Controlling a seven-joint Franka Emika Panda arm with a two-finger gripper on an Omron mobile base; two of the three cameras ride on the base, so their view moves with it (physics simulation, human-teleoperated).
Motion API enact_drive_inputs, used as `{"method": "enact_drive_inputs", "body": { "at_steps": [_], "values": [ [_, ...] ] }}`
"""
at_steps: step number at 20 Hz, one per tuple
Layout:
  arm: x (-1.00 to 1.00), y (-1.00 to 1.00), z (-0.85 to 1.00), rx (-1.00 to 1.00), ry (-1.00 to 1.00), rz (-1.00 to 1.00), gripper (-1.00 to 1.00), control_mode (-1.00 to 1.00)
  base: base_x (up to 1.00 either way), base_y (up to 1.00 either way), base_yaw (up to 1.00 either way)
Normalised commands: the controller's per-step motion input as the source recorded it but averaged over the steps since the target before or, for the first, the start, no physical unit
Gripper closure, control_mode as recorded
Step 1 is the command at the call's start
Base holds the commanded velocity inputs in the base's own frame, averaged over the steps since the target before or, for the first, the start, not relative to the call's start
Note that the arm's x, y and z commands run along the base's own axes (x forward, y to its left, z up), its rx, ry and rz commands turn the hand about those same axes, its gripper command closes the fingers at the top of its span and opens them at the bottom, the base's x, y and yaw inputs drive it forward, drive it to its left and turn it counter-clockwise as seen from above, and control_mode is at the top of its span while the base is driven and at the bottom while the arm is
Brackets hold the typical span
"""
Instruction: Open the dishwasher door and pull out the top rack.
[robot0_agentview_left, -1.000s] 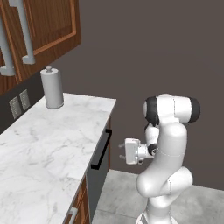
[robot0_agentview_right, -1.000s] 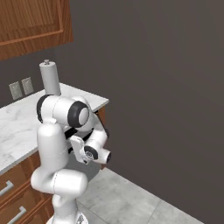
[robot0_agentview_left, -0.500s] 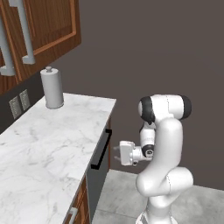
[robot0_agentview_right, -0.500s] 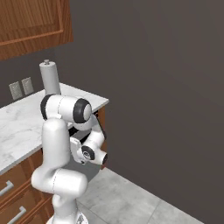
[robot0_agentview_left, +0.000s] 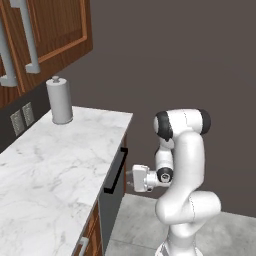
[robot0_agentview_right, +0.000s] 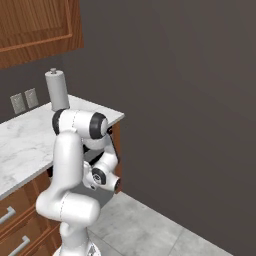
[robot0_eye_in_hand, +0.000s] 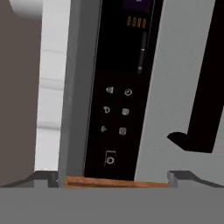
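White marble surface (robot0_agentview_left: 55, 170) at left, paper towel roll (robot0_agentview_left: 60, 100) upright near its back edge. Dishwasher door (robot0_agentview_left: 111, 202) shut under surface's right edge, black bar handle (robot0_agentview_left: 115, 170) on it. Claw (robot0_agentview_left: 130, 177) just beside handle, fingers spread. Wooden wall cabinets (robot0_agentview_left: 45, 35) above.

The left base view looks forward and down from behind the arm, with the marble counter (robot0_agentview_left: 55, 165) at lower left and the arm at lower right. The right base view faces the same corner from the other side, arm at lower left. Both share the paper towel roll (robot0_agentview_left: 60, 100) and counter. The hand view sits very close to the dishwasher door (robot0_eye_in_hand: 175, 87), its control panel (robot0_eye_in_hand: 118, 109) mid-frame.
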Motion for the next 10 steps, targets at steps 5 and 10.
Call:
{"method": "enact_drive_inputs", "body": {
  "at_steps": [5, 10],
  "values": [
    [0.13, 0.13, -0.31, 0.00, 0.00, 0.00, -1.00, -1.00, 0.00, 0.00, 0.00],
    [0.17, 0.14, -0.30, 0.00, 0.00, 0.00, -1.00, -1.00, 0.00, 0.00, 0.00]
  ]
}}
